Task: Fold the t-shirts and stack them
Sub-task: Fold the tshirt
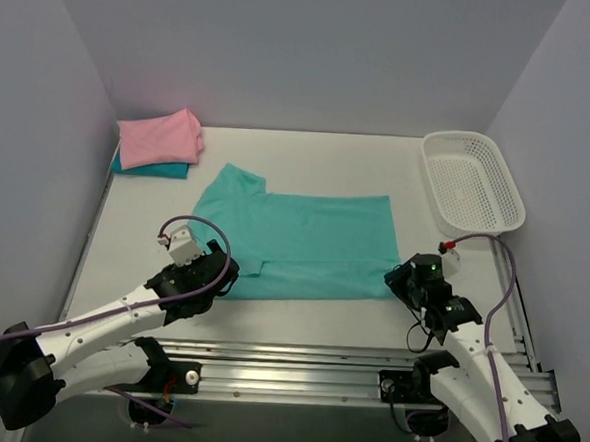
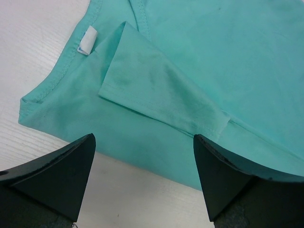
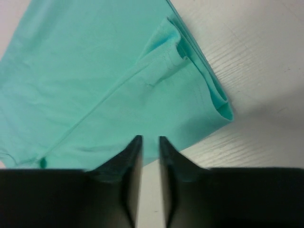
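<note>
Nearest in, the left gripper [image 2: 142, 142] is spread wide over the collar end of the teal-green shirt [image 1: 304, 242], laid mid-table with a sleeve tucked in. The right gripper [image 3: 149, 142] is set nearly together at its hem corner; pinched cloth can't be made out. The pink shirt [image 1: 158, 138] is already stacked folded on the darker teal shirt [image 1: 163, 170] far-left, so two look done, one's left.
</note>
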Robot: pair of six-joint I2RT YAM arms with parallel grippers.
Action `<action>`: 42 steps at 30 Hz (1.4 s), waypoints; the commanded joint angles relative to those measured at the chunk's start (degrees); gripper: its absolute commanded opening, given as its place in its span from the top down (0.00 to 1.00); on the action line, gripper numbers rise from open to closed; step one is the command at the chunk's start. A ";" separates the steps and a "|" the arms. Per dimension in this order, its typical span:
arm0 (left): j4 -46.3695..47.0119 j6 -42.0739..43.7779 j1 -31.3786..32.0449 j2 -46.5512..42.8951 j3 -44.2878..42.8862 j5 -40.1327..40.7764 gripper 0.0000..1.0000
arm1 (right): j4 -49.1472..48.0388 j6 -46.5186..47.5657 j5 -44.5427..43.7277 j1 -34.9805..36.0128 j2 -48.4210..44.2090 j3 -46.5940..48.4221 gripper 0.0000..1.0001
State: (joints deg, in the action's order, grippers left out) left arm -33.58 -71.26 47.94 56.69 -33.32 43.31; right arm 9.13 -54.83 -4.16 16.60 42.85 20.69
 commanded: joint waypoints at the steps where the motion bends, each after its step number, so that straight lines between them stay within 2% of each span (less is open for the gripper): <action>1: 2.11 1.04 -0.04 0.88 -2.63 0.99 0.07 | 4.50 2.96 -3.21 0.80 -1.10 4.78 0.72; 2: 2.55 1.04 -0.04 1.14 -2.63 0.99 0.07 | 4.24 3.32 -3.92 1.06 -1.10 5.58 0.52; 5: 3.96 -0.01 -0.04 2.81 -2.19 0.64 0.07 | 3.71 4.63 -6.73 2.21 -0.66 8.75 0.31; 6: 4.14 -0.71 -0.04 3.25 -2.01 0.64 0.07 | 2.66 4.99 -7.17 2.38 -0.05 9.36 0.30; 8: 4.92 -4.57 -0.04 4.48 -0.27 0.20 0.07 | 0.38 6.04 -8.22 2.56 1.26 10.94 0.29; 13: 13.44 -9.51 0.39 7.55 4.49 -1.12 0.09 | -3.67 7.72 -8.49 2.74 4.78 13.15 0.30; 21: 14.59 -13.55 1.63 16.60 2.03 -0.59 0.10 | -6.05 9.12 -8.66 2.82 6.81 13.33 0.31; 28: 14.60 -14.17 2.24 19.86 -0.08 1.16 0.10 | -6.58 9.92 -9.11 2.82 6.10 13.06 0.32; 33: 11.71 -14.17 2.24 18.20 -1.83 3.09 0.10 | -7.10 10.53 -9.20 2.74 6.37 13.24 0.33; 42: 6.42 -11.88 2.24 8.36 -2.80 7.22 0.10 | -8.51 10.88 -8.93 2.91 8.56 12.71 0.33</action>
State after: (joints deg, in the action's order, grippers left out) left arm -24.75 -83.37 49.95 67.48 -34.28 46.83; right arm 2.17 -44.82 -11.62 19.03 50.54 32.16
